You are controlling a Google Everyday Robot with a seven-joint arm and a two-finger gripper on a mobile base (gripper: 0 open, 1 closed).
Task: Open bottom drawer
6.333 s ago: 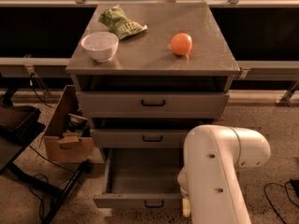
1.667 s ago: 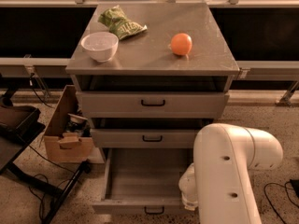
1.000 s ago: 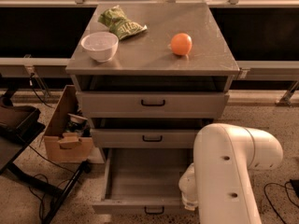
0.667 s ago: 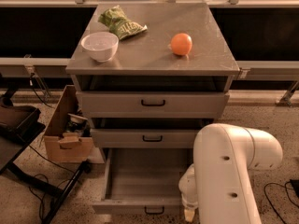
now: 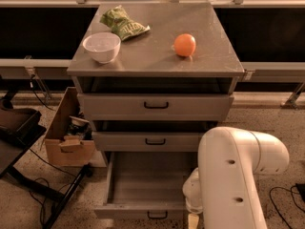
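The bottom drawer (image 5: 143, 180) of the grey metal cabinet stands pulled out, its plain grey inside showing and its small dark bar handle (image 5: 157, 215) at the lower frame edge. Above it are the mid-sized drawer front (image 5: 147, 140) and the tallest top drawer front (image 5: 155, 106), both pushed in. My white arm (image 5: 233, 175) fills the lower right, in front of the open drawer's right side. The gripper is partly visible at the left of the arm's lower end.
On the cabinet top sit a white bowl (image 5: 101, 46), a green bag (image 5: 123, 24) and an orange (image 5: 185, 45). A cardboard box (image 5: 69, 137) with clutter stands on the floor to the left, with a dark stand and cables (image 5: 43, 194) beside it.
The bottom drawer has slid out a little further than in the oldest frame. My arm has shifted slightly to the right. Over the last second nothing has visibly moved.
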